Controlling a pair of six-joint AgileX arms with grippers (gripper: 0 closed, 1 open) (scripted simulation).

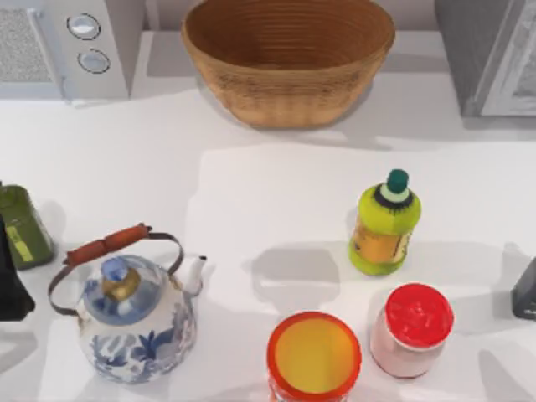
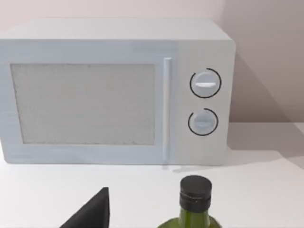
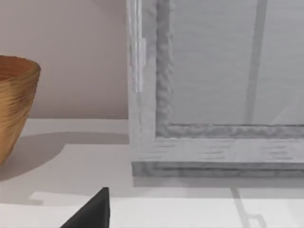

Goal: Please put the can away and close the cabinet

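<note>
L hand [image 1: 12, 285] bench left edge, R hand [image 1: 526, 291] right edge, grip state can't tell | can [image 1: 314, 356] front edge, untouched | risk: crowded by jar [image 1: 412, 328] + bottle [image 1: 385, 224], knock-over on reach

text: none legible | yellow bottle [image 1: 384, 224] label: unreadable | green bottle [image 1: 23, 228] label: unreadable

Wicker basket [image 1: 289, 59] sitting at back of my bench [image 1: 251, 209], microwave [image 2: 116, 92] standing at back left. Blue-and-white kettle [image 1: 134, 314] resting front left, green bottle [image 1: 23, 226] standing at left edge. Yellow-green bottle [image 1: 385, 224] standing right of centre, red-lidded jar [image 1: 412, 331] sitting just in front.
</note>
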